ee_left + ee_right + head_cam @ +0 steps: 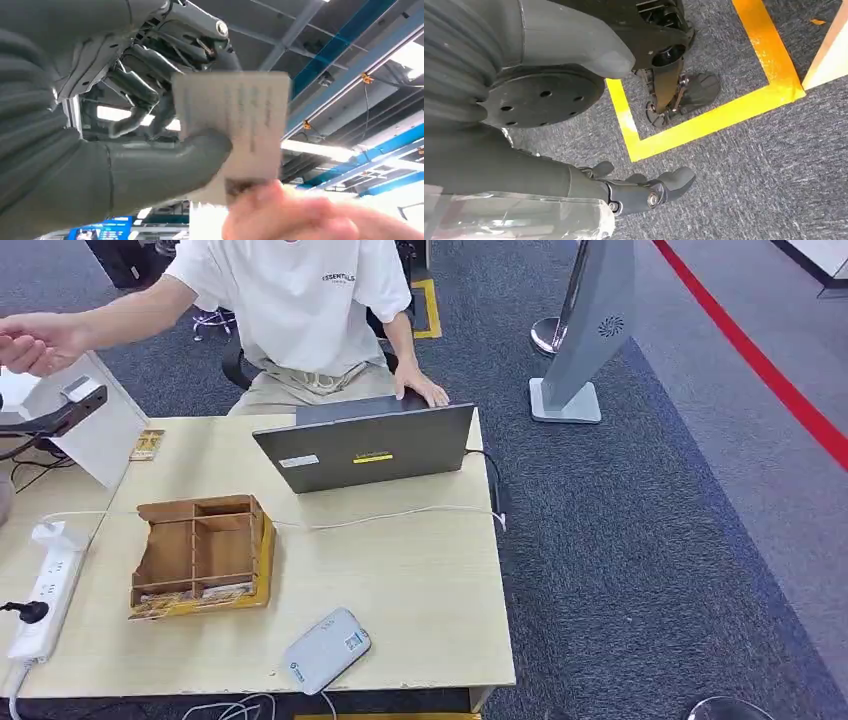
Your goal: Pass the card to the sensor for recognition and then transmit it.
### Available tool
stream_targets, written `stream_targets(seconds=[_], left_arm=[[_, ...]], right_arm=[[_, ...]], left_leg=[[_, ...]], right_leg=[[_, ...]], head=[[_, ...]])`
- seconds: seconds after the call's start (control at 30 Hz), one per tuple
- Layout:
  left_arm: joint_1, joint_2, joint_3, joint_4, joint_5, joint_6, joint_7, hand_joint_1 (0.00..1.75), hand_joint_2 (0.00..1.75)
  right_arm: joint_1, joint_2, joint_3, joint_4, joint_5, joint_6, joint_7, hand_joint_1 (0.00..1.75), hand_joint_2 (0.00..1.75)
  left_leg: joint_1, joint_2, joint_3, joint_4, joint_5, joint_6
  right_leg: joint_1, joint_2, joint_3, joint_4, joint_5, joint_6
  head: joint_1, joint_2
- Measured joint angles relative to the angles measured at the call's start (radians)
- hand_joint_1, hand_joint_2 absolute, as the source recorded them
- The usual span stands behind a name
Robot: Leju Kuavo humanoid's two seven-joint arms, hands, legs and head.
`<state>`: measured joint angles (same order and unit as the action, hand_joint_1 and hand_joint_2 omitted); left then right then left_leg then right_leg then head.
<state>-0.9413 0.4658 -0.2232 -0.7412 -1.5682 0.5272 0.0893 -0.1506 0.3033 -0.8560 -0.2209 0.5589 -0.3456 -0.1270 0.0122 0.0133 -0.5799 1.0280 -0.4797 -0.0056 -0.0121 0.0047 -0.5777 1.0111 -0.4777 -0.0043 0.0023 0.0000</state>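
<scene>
A: Starting closest in, what does the left robot hand (150, 120) have?

B: It is clamped on the card (235, 125), the thick thumb pressed across the card's face and the darker fingers behind it. The card is held up in the air, well clear of the counter (400, 580), with ceiling beams behind it. A person's fingers (280, 210) touch its free edge, so I judge this is the handover, the "transmit" part of the task.

A: And the right robot hand (644, 192)?

B: It hangs low over the carpet beside the yellow floor tape, fingers loosely curled and nothing in them.

A: What sits on the counter?

B: At the near edge lies a pale reader (326, 649), which I take to be the sensor, placed within easy reach. Toward the left side stands a cardboard tray (200, 555) with compartments, likely the card store. At the far edge an open laptop (365, 448) faces the seated person (300, 300), whose outstretched hand (35, 340) reaches past the far left corner, where I judge the card is being received.
</scene>
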Motion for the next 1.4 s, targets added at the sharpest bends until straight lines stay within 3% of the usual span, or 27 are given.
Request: stream_targets(seconds=[0.4, 0.67, 0.73, 0.83, 0.93, 1.03, 1.2, 1.4], left_arm=[[0.022, 0.0, 0.011, 0.018, 0.0, 0.042, -0.009, 0.0, 1.75], [0.067, -0.021, 0.05, -0.002, 0.025, 0.081, -0.076, 0.0, 1.75], [0.124, -0.037, 0.064, -0.067, 0.066, 0.087, -0.112, 0.0, 1.75], [0.292, -0.077, 0.085, -0.297, 0.129, 0.062, -0.153, 0.0, 1.75], [0.505, -0.116, 0.084, -0.556, 0.086, 0.061, -0.14, 0.0, 1.75], [0.701, -0.14, 0.079, -0.753, 0.03, 0.047, -0.108, 0.0, 1.75], [0.897, -0.151, 0.057, -0.933, 0.0, 0.051, -0.08, 0.0, 1.75], [0.952, -0.152, 0.051, -1.014, 0.0, 0.048, -0.076, 0.0, 1.75]], right_arm=[[0.0, 0.0, 0.002, 0.0, 0.001, 0.0, 0.0, 0.0, 1.75], [0.001, 0.0, 0.002, 0.0, -0.004, 0.0, -0.002, 0.0, 1.75], [0.002, 0.0, 0.002, 0.0, -0.013, -0.001, -0.007, 0.0, 1.75], [0.009, 0.0, -0.003, 0.0, -0.038, -0.003, -0.02, 0.0, 1.75], [0.02, 0.0, -0.021, 0.0, -0.065, -0.008, -0.034, 0.0, 1.75], [0.029, -0.003, -0.04, 0.0, -0.083, -0.011, -0.039, 0.0, 1.75], [0.038, -0.01, -0.061, 0.0, -0.087, -0.011, -0.042, 0.0, 1.75], [0.04, -0.014, -0.074, 0.0, -0.087, -0.011, -0.043, 0.0, 1.75]], left_leg=[[0.0, 0.0, 0.0, 0.0, 0.0, 0.0], [0.0, 0.0, 0.0, 0.0, 0.0, 0.0], [-0.001, 0.0, 0.0, 0.0, 0.0, 0.0], [-0.001, 0.002, 0.0, 0.0, -0.002, 0.0], [-0.002, 0.007, 0.0, 0.0, -0.004, 0.002], [-0.001, 0.01, 0.0, 0.0, -0.006, 0.002], [-0.001, 0.008, 0.0, 0.0, -0.007, 0.002], [-0.001, 0.007, 0.0, 0.0, -0.006, 0.002]], right_leg=[[0.0, 0.0, -0.001, 0.0, 0.0, 0.0], [0.0, 0.0, -0.001, 0.0, 0.0, 0.0], [-0.001, 0.0, -0.001, 0.0, 0.0, 0.0], [-0.001, 0.002, -0.001, -0.001, 0.0, 0.0], [-0.002, 0.006, -0.001, -0.002, -0.001, 0.001], [-0.001, 0.01, -0.003, -0.002, -0.001, 0.002], [-0.001, 0.008, -0.003, -0.003, -0.003, 0.003], [-0.001, 0.006, -0.002, -0.002, -0.003, 0.003]], head=[[0.0, 0.0], [0.0, 0.0], [0.0, 0.0], [-0.001, 0.0], [0.0, 0.0], [0.0, 0.0], [0.0, 0.0], [0.0, 0.0]])
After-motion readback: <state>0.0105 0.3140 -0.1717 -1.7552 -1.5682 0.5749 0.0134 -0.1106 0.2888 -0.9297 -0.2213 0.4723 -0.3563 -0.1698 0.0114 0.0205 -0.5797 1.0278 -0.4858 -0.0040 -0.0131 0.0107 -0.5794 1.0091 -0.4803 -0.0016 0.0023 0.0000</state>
